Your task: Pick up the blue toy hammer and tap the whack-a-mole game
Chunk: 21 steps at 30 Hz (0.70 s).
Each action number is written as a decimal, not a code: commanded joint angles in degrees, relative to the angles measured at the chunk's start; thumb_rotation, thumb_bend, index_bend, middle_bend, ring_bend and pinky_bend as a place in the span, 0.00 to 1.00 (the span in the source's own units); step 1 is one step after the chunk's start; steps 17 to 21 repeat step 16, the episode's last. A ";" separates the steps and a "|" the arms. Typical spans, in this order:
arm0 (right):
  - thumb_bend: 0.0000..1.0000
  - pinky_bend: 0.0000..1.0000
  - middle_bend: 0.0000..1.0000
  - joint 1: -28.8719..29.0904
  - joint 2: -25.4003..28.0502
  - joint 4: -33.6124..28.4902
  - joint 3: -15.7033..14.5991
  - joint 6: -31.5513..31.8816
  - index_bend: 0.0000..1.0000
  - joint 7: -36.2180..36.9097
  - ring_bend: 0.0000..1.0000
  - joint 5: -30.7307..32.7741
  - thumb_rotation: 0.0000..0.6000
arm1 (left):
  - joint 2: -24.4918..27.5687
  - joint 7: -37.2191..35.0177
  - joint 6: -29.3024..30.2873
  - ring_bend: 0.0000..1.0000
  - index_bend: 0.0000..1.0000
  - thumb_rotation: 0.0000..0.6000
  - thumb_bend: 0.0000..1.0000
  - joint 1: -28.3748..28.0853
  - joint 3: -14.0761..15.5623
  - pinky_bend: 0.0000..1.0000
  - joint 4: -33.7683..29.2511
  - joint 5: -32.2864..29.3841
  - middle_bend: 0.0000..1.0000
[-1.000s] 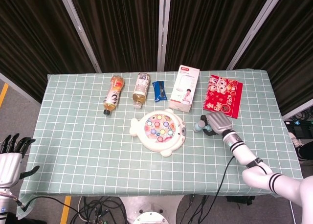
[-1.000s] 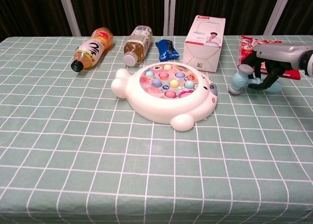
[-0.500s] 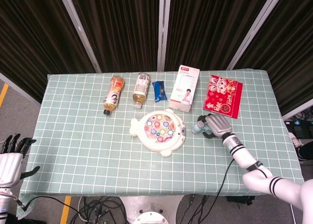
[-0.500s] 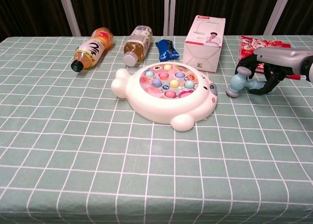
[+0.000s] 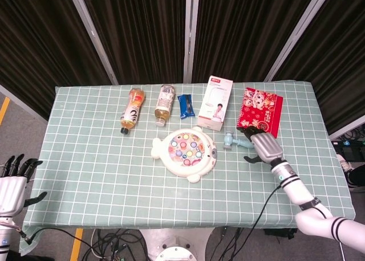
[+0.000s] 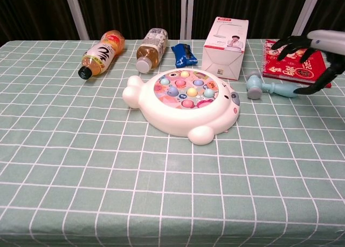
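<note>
Blue plastic, your toy hammer [image 6: 268, 87] now lies flat on the tabletop [image 6: 81, 160], just right of the whack-a-mole game [image 6: 183, 102], head toward the game and handle pointing away from it. Half a second ago your right hand [image 6: 310, 55] had its fingers wrapped round that hammer; now they are spread wide with nothing in them, the hand raised above the handle's far end and apart from it. In the head view the same right hand [image 5: 264, 147] sits further from the game than before, its dark fingertips near the handle's tip.

The game itself has not shifted. Behind it, the two bottles [image 6: 102, 53] on their sides, the dark blue packet [image 6: 185, 55] and the white box [image 6: 228, 40] are where they were. The red notebook [image 6: 288, 63] lies beyond the hammer, to the right of the box.

Your left hand [image 5: 12, 187] hangs off the tabletop's edge, far left of the game, fingers apart and holding nothing, as it was a second ago.
</note>
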 commanded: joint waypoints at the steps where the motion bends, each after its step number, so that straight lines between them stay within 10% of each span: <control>1: 0.10 0.23 0.20 -5.77 6.20 -6.30 -0.97 7.95 0.11 0.36 0.11 -2.39 1.00 | -0.12 -0.15 0.06 0.06 0.23 1.00 0.00 -0.04 -0.11 0.04 0.17 -0.04 0.18; 12: 0.17 0.22 0.18 -24.11 13.01 -15.76 -4.81 33.15 0.11 -1.52 0.11 -6.89 1.00 | -1.66 0.89 1.24 0.06 0.23 1.00 0.00 -0.64 -1.45 0.04 1.08 -0.12 0.18; 21: 0.17 0.20 0.17 -27.09 13.33 -16.37 -5.59 36.55 0.11 -0.59 0.09 -9.24 1.00 | -1.88 1.55 1.52 0.06 0.23 1.00 0.00 -0.85 -1.70 0.04 0.86 0.04 0.18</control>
